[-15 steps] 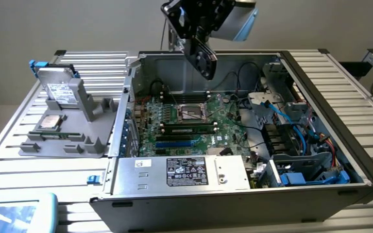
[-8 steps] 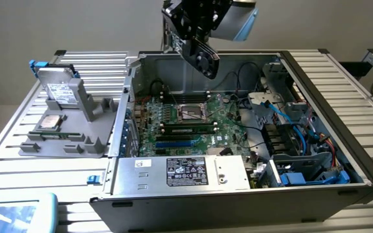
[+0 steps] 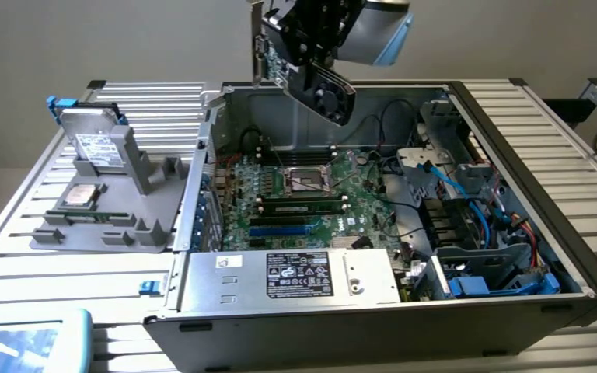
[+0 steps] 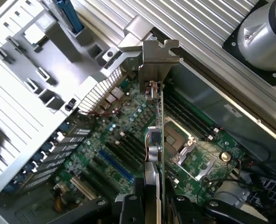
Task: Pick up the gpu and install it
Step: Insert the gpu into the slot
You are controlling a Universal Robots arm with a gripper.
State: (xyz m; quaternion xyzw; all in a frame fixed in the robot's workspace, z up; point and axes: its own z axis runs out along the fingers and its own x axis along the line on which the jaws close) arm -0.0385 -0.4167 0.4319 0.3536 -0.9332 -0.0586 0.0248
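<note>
The gpu (image 3: 317,87) hangs tilted in the air above the back of the open computer case (image 3: 589,280), black fan side facing the exterior camera, silver bracket (image 3: 256,47) pointing up. My gripper (image 3: 304,39) is shut on its upper edge. In the wrist view the gpu (image 4: 155,140) shows edge-on between my fingers (image 4: 129,210), with its bracket (image 4: 159,55) at the far end, over the green motherboard (image 4: 105,154). The blue expansion slot (image 4: 115,166) lies below, off to one side of the card. The card touches nothing in the case.
A grey holder (image 3: 106,221) with one hard drive (image 3: 96,148) stands outside the case on the exterior view's left. Inside are the power supply (image 3: 288,276), memory sticks (image 3: 298,206), CPU socket (image 3: 307,177), and cables with a drive cage (image 3: 475,233) on the right. The robot base (image 4: 264,32) is behind the case.
</note>
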